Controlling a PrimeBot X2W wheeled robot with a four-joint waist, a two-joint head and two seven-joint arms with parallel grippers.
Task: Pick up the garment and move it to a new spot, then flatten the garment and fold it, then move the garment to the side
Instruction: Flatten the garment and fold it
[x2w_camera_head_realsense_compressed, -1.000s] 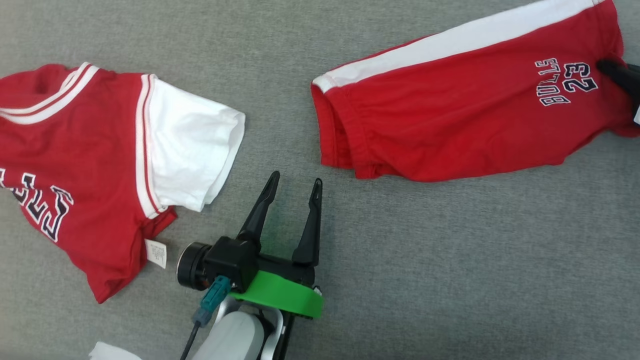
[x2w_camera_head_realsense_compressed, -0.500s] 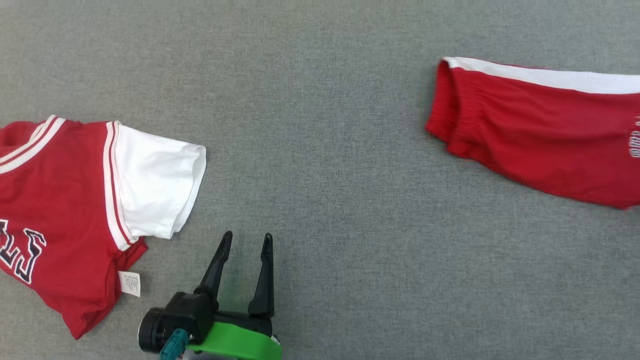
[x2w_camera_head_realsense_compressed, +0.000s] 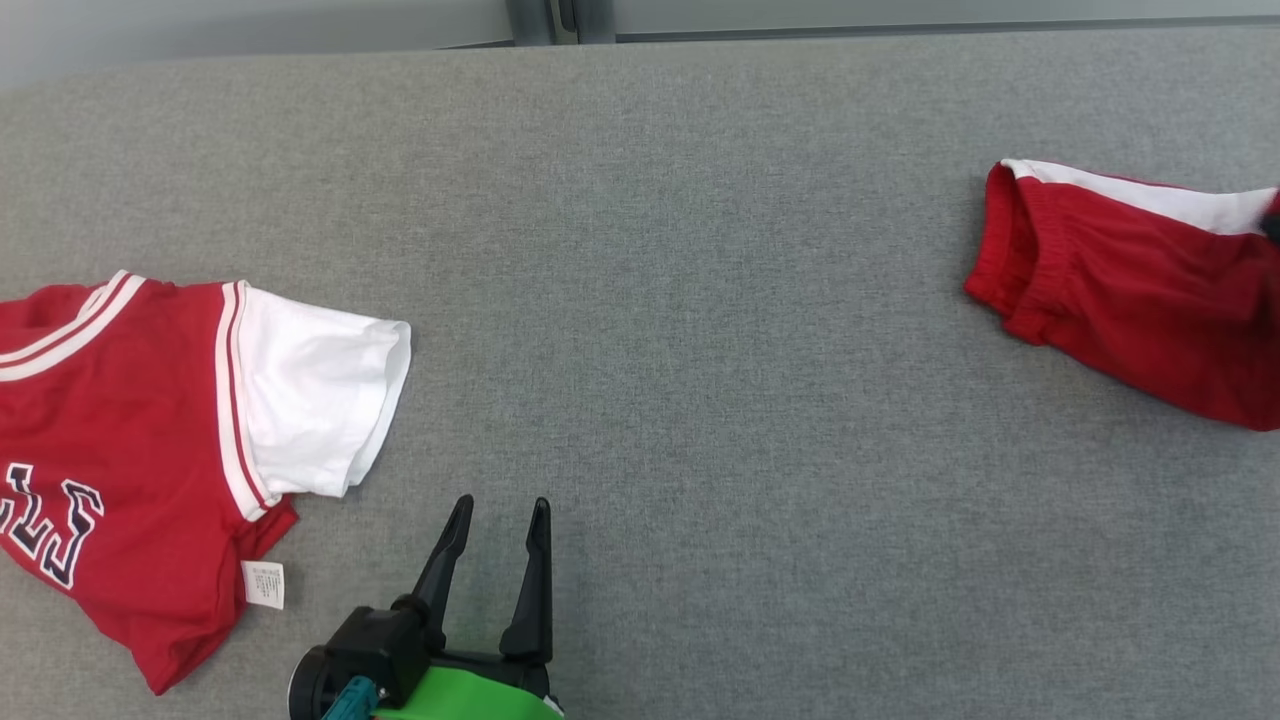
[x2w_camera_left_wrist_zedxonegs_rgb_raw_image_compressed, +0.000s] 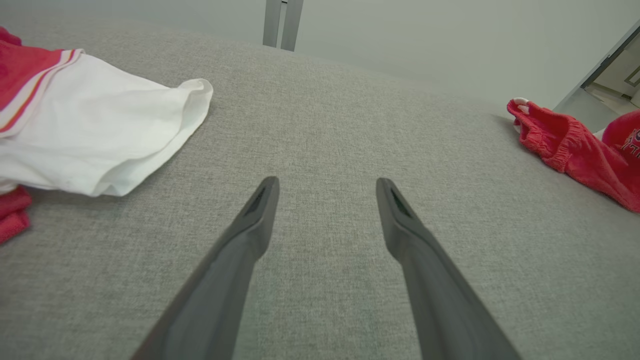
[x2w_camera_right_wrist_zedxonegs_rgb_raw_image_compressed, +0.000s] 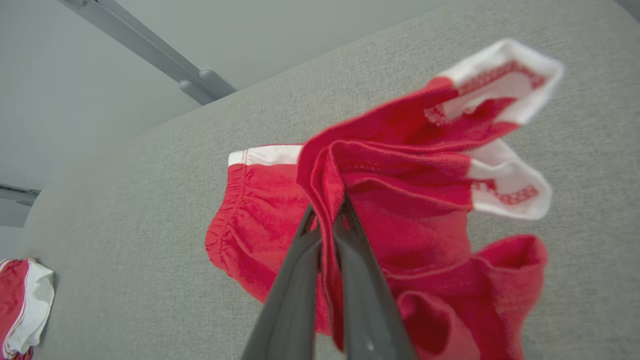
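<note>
The right gripper (x2w_camera_right_wrist_zedxonegs_rgb_raw_image_compressed: 327, 220) clamps the shorts' (x2w_camera_right_wrist_zedxonegs_rgb_raw_image_compressed: 400, 200) bunched edge, probably to fold them over, while the left gripper (x2w_camera_head_realsense_compressed: 500, 505) hovers spread and empty.

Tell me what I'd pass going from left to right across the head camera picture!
red jersey → its white sleeve → left end effector, open → a wide stretch of grey table → red shorts
</note>
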